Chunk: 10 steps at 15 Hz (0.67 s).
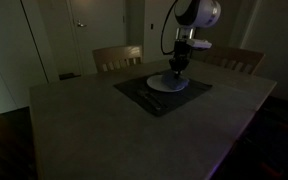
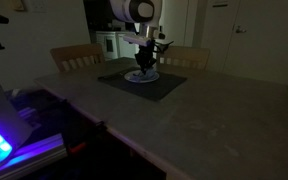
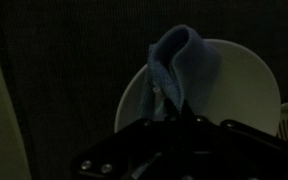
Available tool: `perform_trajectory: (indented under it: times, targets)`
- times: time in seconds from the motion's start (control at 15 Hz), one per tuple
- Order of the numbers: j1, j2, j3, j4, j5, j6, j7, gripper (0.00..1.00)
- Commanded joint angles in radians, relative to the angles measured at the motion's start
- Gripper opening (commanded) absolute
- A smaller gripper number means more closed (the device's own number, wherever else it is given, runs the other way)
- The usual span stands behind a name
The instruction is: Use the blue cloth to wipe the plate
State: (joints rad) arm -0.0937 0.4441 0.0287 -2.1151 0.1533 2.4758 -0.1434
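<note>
While the gripper (image 3: 174, 112) is clamped tight on the blue cloth (image 3: 184, 62), the wad lies over the plate (image 3: 239, 90). Plate sits centred on a dark placemat (image 1: 144, 100) on the table (image 1: 94, 135). Lighting dim; whether the cloth touches the plate cannot be told.
</note>
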Motion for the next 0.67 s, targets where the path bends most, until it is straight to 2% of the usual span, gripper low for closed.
perform_trajectory:
  times: [0.0, 0.6]
  targets:
    - [-0.016, 0.062, 0.024, 0.044, 0.025, 0.009, -0.035, 0.02]
    - [-0.014, 0.13, 0.029, 0.118, 0.002, -0.033, -0.043, 0.02]
